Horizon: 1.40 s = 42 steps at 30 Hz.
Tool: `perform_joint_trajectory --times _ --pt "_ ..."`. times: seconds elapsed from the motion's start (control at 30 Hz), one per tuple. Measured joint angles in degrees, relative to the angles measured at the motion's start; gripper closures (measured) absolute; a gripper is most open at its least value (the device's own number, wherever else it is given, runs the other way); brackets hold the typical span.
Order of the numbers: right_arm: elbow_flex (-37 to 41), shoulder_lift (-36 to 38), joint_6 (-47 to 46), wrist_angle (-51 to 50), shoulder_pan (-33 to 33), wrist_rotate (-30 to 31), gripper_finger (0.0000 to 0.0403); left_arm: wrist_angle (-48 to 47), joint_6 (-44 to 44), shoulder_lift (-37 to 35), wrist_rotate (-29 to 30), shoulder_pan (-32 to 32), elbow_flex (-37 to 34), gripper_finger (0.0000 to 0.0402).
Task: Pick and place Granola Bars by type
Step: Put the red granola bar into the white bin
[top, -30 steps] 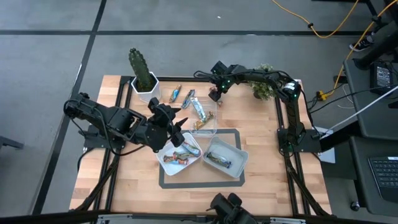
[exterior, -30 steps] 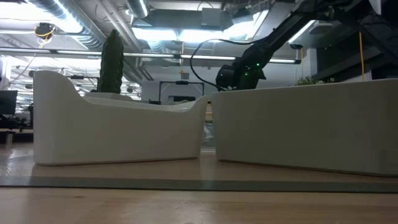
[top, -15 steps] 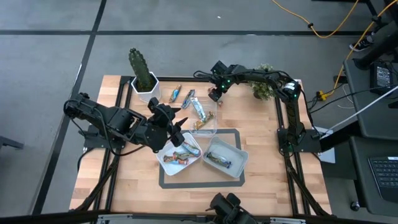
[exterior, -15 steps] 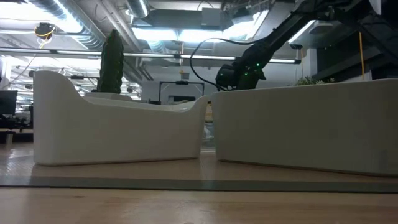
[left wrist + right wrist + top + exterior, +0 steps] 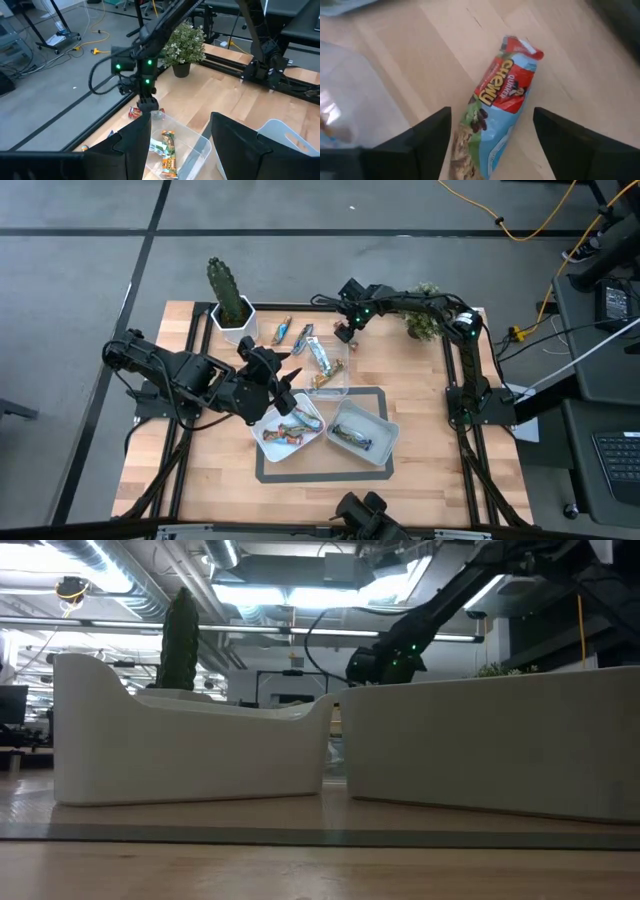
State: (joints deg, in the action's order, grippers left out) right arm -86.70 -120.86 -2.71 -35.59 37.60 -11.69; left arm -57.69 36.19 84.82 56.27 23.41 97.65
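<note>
Nothing moved — right gripper [image 5: 490, 145] jaws apart over red-blue bar [image 5: 492, 120], end cut off.

Below the right gripper [image 5: 487, 137], the Chewy granola bar [image 5: 492, 112] runs off the wrist picture's edge. In the low view the white tub [image 5: 190, 745] and grey tub [image 5: 495, 745] hide their contents.

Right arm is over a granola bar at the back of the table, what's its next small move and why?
Probably lower straight down and close. The right tool is open, its fingers on either side of the red and blue bar lying flat on the table, not yet gripping it.
</note>
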Motion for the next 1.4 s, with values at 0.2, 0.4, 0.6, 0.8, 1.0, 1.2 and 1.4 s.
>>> perform_joint_trajectory --times 0.2,0.4,0.6,0.8,1.0,1.2,1.4 --pt "-0.3 -3.1 -0.1 -1.5 -0.8 1.4 0.0129 0.0 -0.1 0.0 0.2 -0.4 0.0 0.0206" --pt "-1.2 -3.5 -0.1 -2.0 -1.0 3.8 0.0163 0.0 0.5 0.0 -0.7 -0.3 0.0 0.0206" --pt "-4.7 -4.1 0.6 -3.8 -1.1 5.2 0.0251 0.0 0.5 0.0 -0.7 -0.3 0.0 0.0206" --pt "-9.1 -4.2 4.5 -8.9 -1.0 5.9 0.0361 0.0 0.1 0.0 -0.7 -0.3 0.0 0.0206" --pt "-15.6 -4.2 7.1 -16.8 -1.0 6.0 0.0372 -0.4 0.1 0.0 -0.7 -0.3 0.0 0.0206" --pt "-24.4 -3.3 10.1 -28.5 -1.0 6.8 0.0359 -1.3 0.1 0.0 -0.6 -0.3 0.0 0.0206" --pt "-26.2 5.3 12.2 -32.1 -1.1 4.8 0.0377 -3.4 0.1 0.0 0.9 -0.3 0.0 0.0206"
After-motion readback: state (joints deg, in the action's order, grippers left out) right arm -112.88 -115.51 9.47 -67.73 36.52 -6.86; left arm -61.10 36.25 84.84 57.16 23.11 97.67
